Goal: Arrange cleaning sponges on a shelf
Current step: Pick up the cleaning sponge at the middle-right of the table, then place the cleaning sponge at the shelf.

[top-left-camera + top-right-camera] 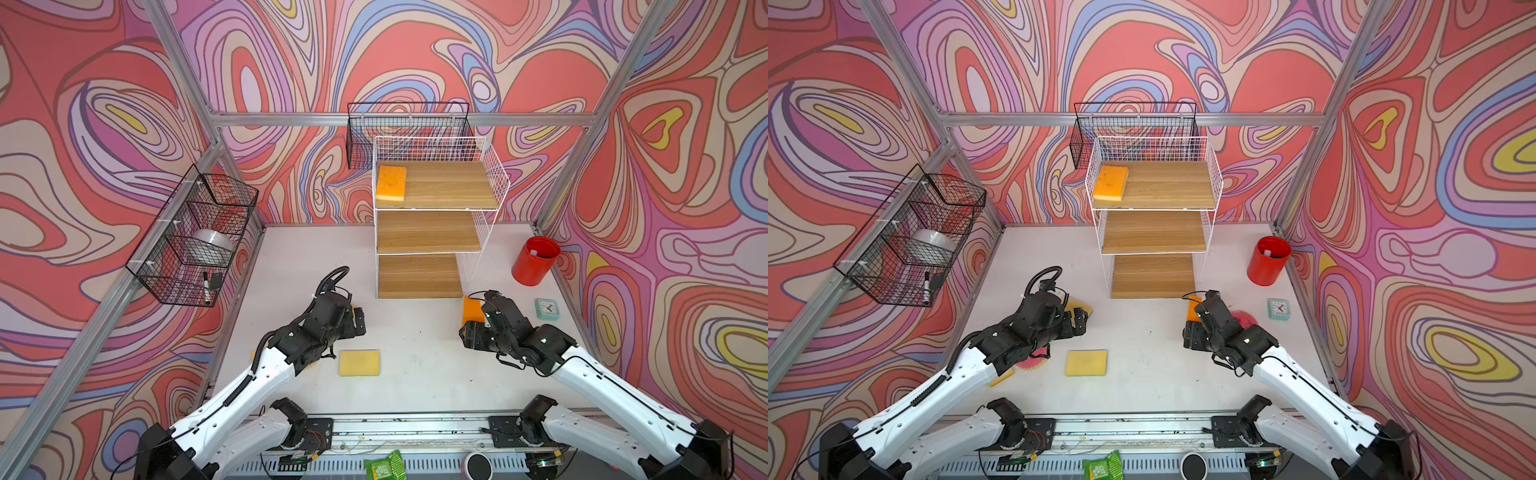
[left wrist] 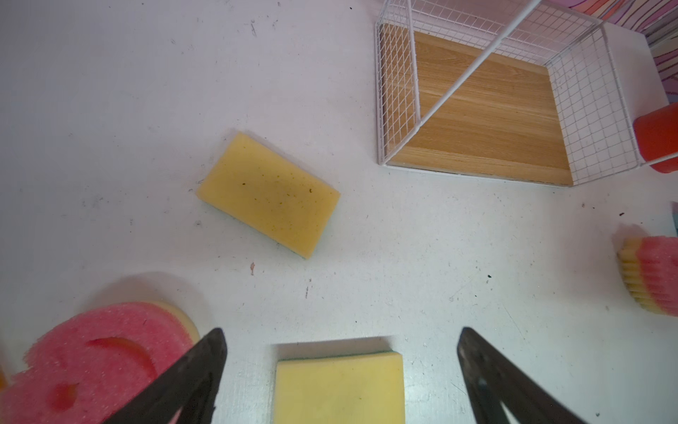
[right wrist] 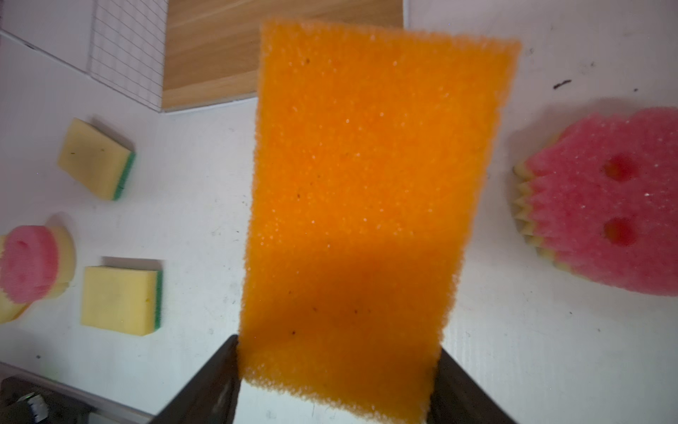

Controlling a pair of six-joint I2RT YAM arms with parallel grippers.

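With right gripper (image 3: 337, 347) clamping sponge (image 3: 367, 165), left gripper (image 2: 341, 332) gaping, lift high, then lay flat on shelf (image 1: 428, 232) at eleven o'clock.

This is a robot lab test cell. An aluminium frame (image 1: 291, 119) carries printed swirl-pattern wall panels (image 1: 83, 124) around a scuffed white tabletop (image 1: 415, 386). Behind the white wire shelf (image 1: 428, 232), a black wire basket (image 1: 409, 124) hangs from the frame. In front of the shelf, a left arm (image 1: 249, 374) and right arm (image 1: 602, 374) are mounted on a metal rail (image 1: 415, 428).
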